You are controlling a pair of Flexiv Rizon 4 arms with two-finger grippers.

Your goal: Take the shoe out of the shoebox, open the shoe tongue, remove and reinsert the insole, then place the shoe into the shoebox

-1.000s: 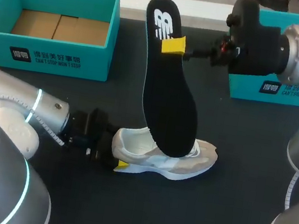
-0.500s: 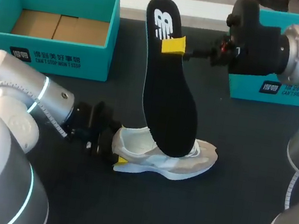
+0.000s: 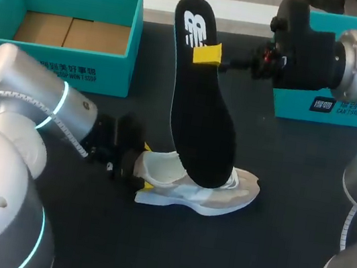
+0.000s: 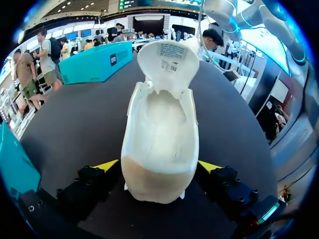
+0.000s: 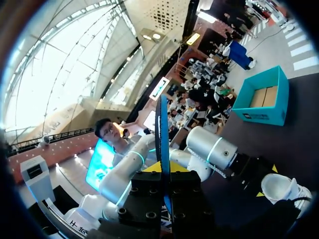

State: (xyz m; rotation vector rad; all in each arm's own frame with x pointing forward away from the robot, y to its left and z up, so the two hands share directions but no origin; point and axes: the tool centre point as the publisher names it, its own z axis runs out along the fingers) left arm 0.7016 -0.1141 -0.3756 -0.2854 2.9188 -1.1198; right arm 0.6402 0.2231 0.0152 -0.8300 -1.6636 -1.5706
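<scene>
Insole step. Right gripper (image 3: pixel 204 54) pinches upright insole (image 3: pixel 200 124), toe end well above sneaker (image 3: pixel 223 197); left gripper (image 4: pixel 158 165) clamps heel. Next, likely: feed insole flat inside.

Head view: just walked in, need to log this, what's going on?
The right claw holds the black insole upright, its lower end in the air well above the pale shoe on the table. The left claw grips the shoe's heel from both sides. The teal shoebox stands open farther back.
</scene>
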